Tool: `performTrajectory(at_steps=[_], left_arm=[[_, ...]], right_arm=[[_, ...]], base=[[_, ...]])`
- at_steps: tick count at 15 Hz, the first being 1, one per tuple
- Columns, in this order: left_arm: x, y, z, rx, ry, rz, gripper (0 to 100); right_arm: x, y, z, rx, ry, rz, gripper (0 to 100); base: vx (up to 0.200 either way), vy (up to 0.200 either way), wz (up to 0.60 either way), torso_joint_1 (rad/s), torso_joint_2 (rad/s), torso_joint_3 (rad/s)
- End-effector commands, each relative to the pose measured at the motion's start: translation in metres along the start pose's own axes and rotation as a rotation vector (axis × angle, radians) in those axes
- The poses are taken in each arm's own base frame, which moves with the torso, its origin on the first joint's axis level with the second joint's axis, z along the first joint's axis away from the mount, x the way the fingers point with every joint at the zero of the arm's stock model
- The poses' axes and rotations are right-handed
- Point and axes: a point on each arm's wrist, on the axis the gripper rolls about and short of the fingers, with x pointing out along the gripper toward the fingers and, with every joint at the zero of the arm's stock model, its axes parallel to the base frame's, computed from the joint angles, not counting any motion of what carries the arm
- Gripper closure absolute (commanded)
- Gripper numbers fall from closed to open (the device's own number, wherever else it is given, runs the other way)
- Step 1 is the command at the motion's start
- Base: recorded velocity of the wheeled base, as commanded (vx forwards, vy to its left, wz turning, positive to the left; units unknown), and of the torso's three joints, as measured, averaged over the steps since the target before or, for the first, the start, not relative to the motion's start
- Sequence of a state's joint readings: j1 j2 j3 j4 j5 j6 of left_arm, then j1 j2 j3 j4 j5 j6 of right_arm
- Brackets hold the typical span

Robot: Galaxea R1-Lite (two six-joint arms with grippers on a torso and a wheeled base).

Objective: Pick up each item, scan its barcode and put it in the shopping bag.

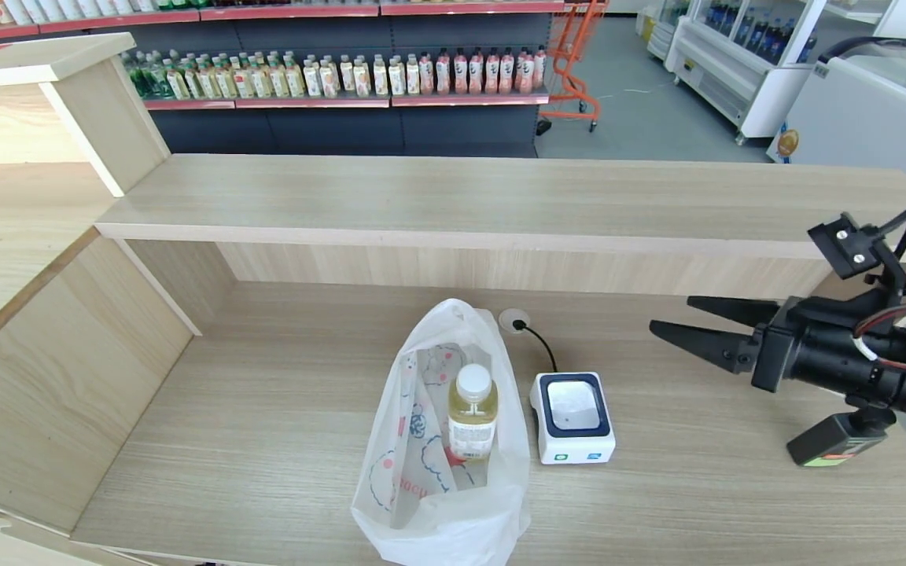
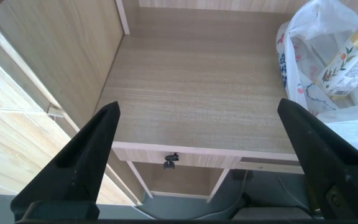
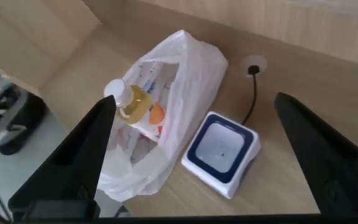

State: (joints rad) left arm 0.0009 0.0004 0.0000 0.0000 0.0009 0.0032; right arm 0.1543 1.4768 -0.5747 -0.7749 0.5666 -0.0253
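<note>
Checkout counter (image 1: 736, 487): You have a light wood-grain work surface with a raised ledge along its far side and a wooden side panel at the robot's left.

Shopping bag (image 1: 402, 440): You find the white plastic bag with printed figures on the counter near the front edge, about mid-width. Its mouth is open upward.

Right gripper (image 1: 671, 314): You see it held above the counter at the robot's right, well apart from the scanner and the bag. Its two black fingers are spread wide and point toward the bag, with nothing between them. The right wrist view (image 3: 194, 102) confirms the wide gap.

Left gripper (image 2: 197, 109): Its fingers are also spread wide and hold nothing. Between them you see the front edge of the counter, with the bag off to one side.

Barcode scanner (image 1: 572, 417): You find the white box with a dark-framed window facing up, just beside the bag on the robot's right.

Bottle (image 1: 472, 417): The task item is inside the bag, cap up. It has pale yellow liquid, a white cap and a printed label.

Cable (image 1: 543, 346): A black lead runs from the back of the scanner to a round port (image 1: 513, 320) in the counter behind the bag.
</note>
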Motion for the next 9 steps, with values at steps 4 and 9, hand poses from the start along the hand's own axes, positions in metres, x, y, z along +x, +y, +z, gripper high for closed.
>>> performTrajectory(at_steps=[4, 9], left_arm=[[0.0, 0.0, 0.0, 0.0, 0.0, 0.0, 0], [0.0, 0.0, 0.0, -0.003, 0.0, 0.001, 0]], right_arm=[[-0.04, 0.006, 0.005, -0.101, -0.029, -0.178, 0], [-0.052, 0.013, 0.006, 0.002, -0.002, -0.223, 0]], base=[[0.0, 0.0, 0.0, 0.0, 0.0, 0.0], [-0.08, 0.0, 0.0, 0.001, 0.0, 0.001]])
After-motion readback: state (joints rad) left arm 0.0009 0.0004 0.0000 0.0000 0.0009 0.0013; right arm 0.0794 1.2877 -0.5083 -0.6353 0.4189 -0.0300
